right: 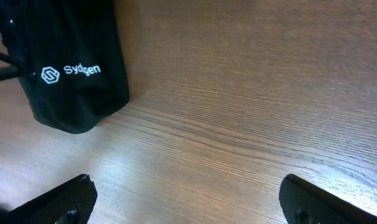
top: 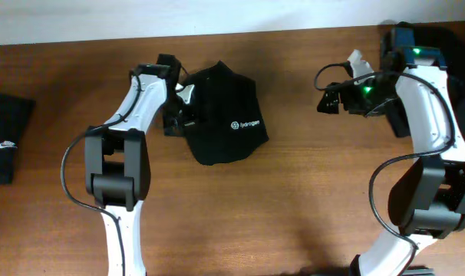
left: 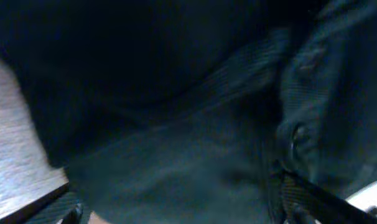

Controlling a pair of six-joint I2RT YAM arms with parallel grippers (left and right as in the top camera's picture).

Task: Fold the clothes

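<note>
A black garment point(top: 225, 115) with a white logo lies bunched and folded in the middle of the table. My left gripper point(top: 180, 107) is at its left edge. In the left wrist view the dark fabric point(left: 176, 155) fills the frame, and the fingers point(left: 300, 199) stand wide apart at the bottom corners with cloth between them, so the left gripper point(left: 185, 214) is open. My right gripper point(top: 330, 98) hovers open over bare wood to the right of the garment point(right: 64, 68). Nothing lies between the fingers of the right gripper point(right: 188, 202).
A second black garment point(top: 4, 138) with a small white logo lies folded at the table's left edge. A dark mass point(top: 459, 46) sits behind the right arm at the back right. The table point(top: 294, 199) is brown wood, with a white wall beyond its far edge.
</note>
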